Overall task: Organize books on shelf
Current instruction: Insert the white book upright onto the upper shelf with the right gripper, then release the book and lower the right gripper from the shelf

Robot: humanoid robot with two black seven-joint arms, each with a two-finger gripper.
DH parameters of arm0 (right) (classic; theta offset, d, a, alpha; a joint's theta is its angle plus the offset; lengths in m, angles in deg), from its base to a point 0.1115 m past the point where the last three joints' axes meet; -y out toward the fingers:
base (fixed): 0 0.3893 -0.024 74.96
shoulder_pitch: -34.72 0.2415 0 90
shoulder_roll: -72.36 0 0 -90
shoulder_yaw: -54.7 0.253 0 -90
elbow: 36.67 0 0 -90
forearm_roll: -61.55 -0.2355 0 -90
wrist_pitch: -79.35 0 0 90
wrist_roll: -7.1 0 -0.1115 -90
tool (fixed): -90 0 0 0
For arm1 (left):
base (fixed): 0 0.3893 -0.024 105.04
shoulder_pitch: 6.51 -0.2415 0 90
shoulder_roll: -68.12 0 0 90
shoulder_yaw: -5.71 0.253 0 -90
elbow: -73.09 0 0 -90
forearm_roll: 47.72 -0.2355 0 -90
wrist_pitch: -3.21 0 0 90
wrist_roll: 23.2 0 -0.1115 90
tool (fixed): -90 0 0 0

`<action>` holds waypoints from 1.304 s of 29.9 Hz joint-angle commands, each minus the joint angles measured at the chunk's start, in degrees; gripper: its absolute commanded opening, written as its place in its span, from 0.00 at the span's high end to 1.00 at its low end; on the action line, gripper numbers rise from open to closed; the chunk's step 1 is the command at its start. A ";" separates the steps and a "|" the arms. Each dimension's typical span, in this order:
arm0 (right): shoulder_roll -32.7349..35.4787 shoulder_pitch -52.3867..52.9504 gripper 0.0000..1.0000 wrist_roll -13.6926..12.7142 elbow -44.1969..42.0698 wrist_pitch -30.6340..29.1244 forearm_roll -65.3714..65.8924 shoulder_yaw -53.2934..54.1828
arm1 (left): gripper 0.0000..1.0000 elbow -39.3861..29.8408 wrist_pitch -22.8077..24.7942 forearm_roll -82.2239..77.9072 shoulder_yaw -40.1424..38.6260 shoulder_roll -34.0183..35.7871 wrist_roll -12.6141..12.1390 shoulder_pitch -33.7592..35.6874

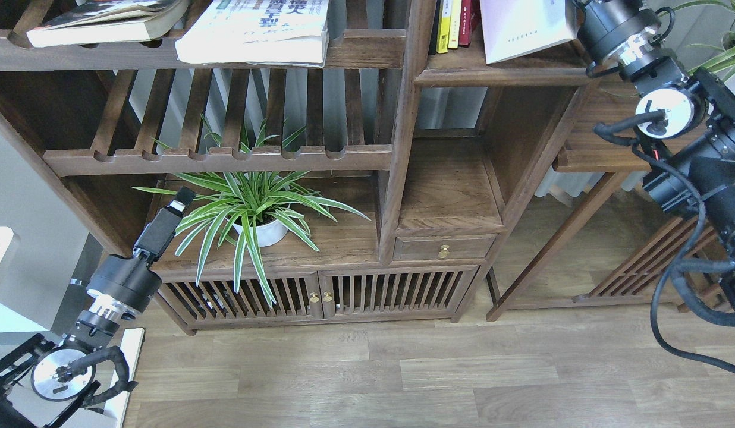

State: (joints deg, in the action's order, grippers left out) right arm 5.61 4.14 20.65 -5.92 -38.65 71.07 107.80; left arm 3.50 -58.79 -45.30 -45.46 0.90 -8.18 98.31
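A pale lavender-white book (525,27) leans tilted in the dark wooden shelf cubby (504,75) at the top right, its lower edge near the board floor. My right gripper (574,7) meets the book's right edge at the top of the view; its fingers are mostly cut off. The white book with blue characters (254,30) and the dark pictured book (100,21) lie flat on the slatted rack at the top left. My left gripper (182,196) hangs low on the left by the plant's leaves, away from the books; its fingers cannot be told apart.
Slim yellow and red spines (454,24) stand at the cubby's left side. A potted spider plant (257,217) sits on the lower board. A small drawer (443,248) and slatted cabinet doors (320,291) lie below. A side table (605,148) stands to the right.
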 commanded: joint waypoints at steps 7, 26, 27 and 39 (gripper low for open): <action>-1.27 4.47 0.80 0.16 -6.04 0.06 1.03 0.24 | 0.01 -0.11 0.00 0.04 0.01 -0.54 0.00 0.64; -1.89 10.01 0.30 -0.19 -7.29 2.43 1.03 -1.43 | 0.01 -0.73 0.00 0.12 -1.39 -1.07 0.18 0.82; -1.72 10.01 0.30 -0.28 -5.89 2.69 0.94 -1.34 | 0.01 -0.73 0.00 0.12 -1.39 -1.15 0.18 0.73; 1.10 -2.90 0.21 -0.28 12.23 5.42 0.24 2.18 | 0.01 -0.73 0.00 0.21 -2.27 -1.68 0.27 1.26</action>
State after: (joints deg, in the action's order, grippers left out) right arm 6.18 3.43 20.46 3.98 -34.03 71.32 108.98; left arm 2.70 -58.79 -45.09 -47.29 -0.55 -7.97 99.53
